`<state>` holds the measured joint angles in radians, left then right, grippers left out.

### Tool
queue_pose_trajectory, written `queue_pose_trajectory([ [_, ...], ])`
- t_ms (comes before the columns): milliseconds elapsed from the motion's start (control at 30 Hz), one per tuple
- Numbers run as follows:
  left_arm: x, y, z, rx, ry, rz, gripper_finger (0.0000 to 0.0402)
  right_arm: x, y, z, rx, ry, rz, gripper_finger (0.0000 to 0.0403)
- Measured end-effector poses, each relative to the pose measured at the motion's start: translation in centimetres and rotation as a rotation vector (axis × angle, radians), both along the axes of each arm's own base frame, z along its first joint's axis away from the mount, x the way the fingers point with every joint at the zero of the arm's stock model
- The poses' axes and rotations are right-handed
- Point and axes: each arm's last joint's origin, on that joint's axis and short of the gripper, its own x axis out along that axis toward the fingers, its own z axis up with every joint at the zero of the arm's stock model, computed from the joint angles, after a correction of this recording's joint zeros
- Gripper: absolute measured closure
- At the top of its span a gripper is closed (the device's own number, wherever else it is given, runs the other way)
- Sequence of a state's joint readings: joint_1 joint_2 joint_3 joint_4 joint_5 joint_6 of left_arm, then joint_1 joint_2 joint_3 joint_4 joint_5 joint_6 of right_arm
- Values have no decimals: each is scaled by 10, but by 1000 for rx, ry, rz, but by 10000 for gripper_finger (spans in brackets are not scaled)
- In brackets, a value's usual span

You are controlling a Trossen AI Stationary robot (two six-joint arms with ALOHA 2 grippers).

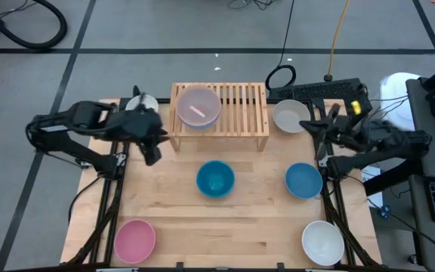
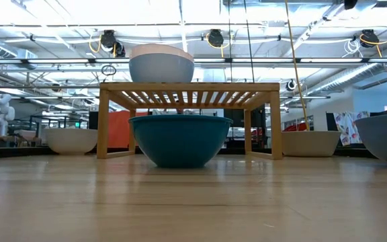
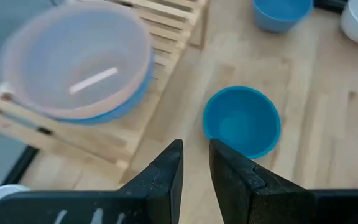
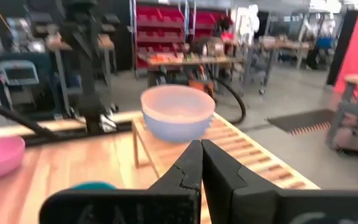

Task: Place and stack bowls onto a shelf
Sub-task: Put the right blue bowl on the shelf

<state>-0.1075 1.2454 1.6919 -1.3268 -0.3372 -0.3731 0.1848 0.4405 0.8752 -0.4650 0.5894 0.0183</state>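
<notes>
Bowls sit stacked on the shelf: a translucent peach bowl nests inside a light blue bowl, and the pair stands at the left end of the slatted top, with the right half of the slats bare. The shelf stands at the far middle of the wooden table.

In front of the shelf, on the table, a teal-blue bowl stands upright. To its right a second blue bowl rests near the table's right edge. A white bowl sits just right of the shelf, and another white bowl is in the near right corner. A pink bowl is in the near left corner. One more white bowl shows behind the left arm, just left of the shelf.

The left gripper hangs just off the shelf's near left corner; its fingers stand a narrow gap apart and hold nothing. The right gripper hovers between the far white bowl and the right-hand blue bowl, pointing toward the shelf, its fingers pressed together and empty.
</notes>
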Motion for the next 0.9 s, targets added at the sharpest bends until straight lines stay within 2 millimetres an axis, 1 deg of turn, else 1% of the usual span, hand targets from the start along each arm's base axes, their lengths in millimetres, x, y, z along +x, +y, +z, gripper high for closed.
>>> queue_pose_trajectory([
  [167, -26, -7, 3, 42, 3, 97, 319, -11, -2, 21, 16, 132, -17, 403],
  [233, -33, -10, 2, 55, 19, 116, 319, -14, -2, 28, 50, 180, 1, 403],
  [333, -38, -13, -1, 54, 55, 132, 319, -15, -1, 31, 141, 277, 20, 403],
  [500, -41, -19, -2, 51, 53, 147, 319, -8, 5, 24, 370, 483, 73, 403],
  [700, -43, -24, -2, 43, 35, 144, 319, 1, 14, 7, 663, 736, 82, 403],
  [833, -43, -27, -2, 40, 32, 132, 319, 8, 18, 0, 790, 857, 53, 403],
  [900, -44, -28, -2, 41, 32, 124, 319, 14, 21, -1, 831, 896, 82, 403],
])
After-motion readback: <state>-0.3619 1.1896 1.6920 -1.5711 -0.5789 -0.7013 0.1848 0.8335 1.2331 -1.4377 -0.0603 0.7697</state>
